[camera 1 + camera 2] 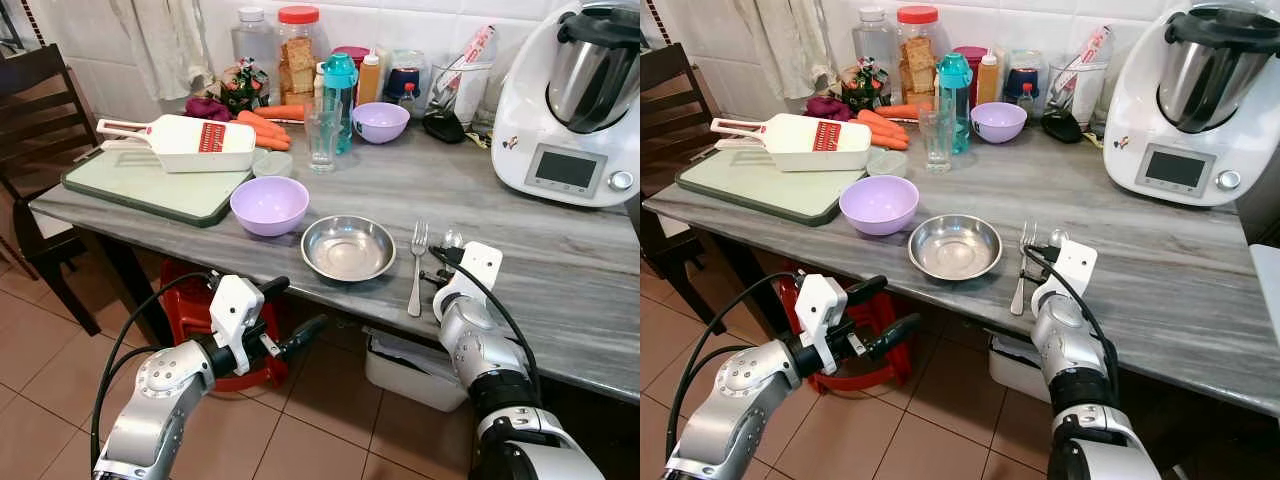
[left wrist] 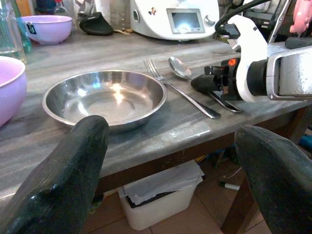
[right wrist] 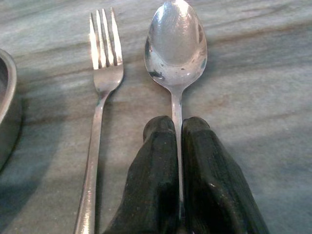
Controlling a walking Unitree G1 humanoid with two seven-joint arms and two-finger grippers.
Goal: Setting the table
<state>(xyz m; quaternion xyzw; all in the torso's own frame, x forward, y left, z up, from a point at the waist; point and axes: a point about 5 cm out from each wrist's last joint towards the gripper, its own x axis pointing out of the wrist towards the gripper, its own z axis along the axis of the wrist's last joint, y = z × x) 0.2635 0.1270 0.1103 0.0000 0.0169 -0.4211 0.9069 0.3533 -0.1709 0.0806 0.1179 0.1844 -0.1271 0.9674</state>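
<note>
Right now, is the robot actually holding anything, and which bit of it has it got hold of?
Yes. The right gripper is shut on the spoon, pinching its handle just below the bowl, beside the fork. The left gripper is open and holds nothing.

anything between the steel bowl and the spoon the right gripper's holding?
The fork lies alone between the steel bowl and the spoon, which the right gripper holds; clearest in the right wrist view.

You won't find any wording you can actually read here. The white kitchen machine (image 1: 566, 110) carries a small coloured emblem left of its grey screen, and that screen shows no legible figures. The bottles and jars (image 1: 298, 50) left of the machine have labels, but their print is too small to make out.
</note>
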